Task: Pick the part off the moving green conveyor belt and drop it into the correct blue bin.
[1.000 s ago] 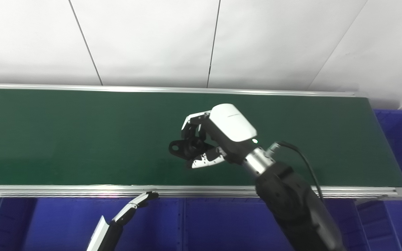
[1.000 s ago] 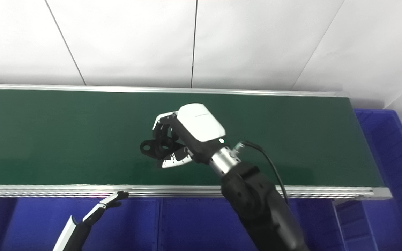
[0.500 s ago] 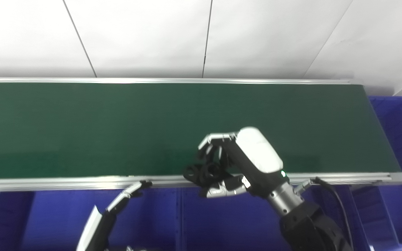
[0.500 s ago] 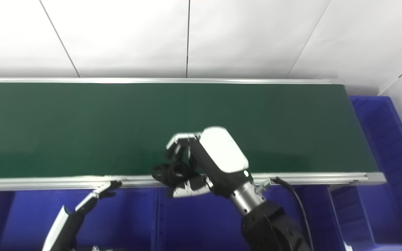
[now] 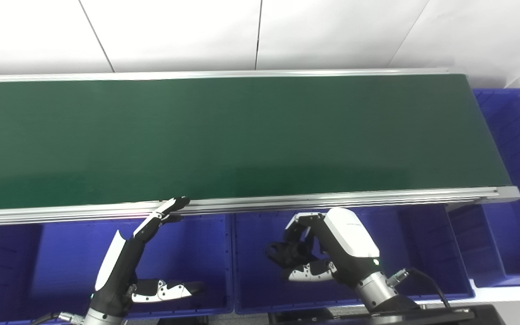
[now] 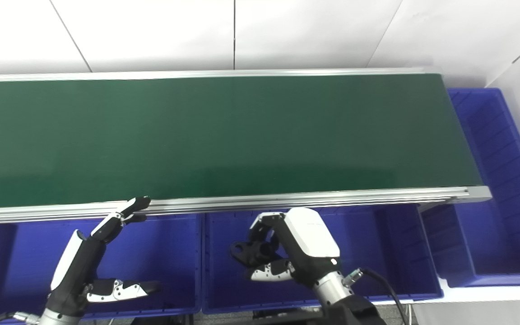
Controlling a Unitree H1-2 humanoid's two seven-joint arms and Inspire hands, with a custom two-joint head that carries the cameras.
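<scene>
My right hand (image 5: 327, 248) is shut on a small black part (image 5: 281, 253) with a round hole at its end. It holds the part above the inside of the middle blue bin (image 5: 422, 234), below the belt's front rail. The part also shows in the right eye view (image 6: 246, 252). My left hand (image 5: 127, 257) is open and empty over the left blue bin (image 5: 25, 253), its fingertips (image 5: 176, 204) up at the front rail. The green conveyor belt (image 5: 224, 135) carries no part in view.
A silver rail (image 5: 332, 198) runs along the belt's front edge. Another blue bin (image 5: 519, 144) stands at the belt's right end. A divider (image 5: 232, 262) separates the left and middle bins. White wall panels lie behind the belt.
My right hand has carried the black part off the belt, over the front rail and down into the middle bin. The camera has tilted down, so the bins show more.
</scene>
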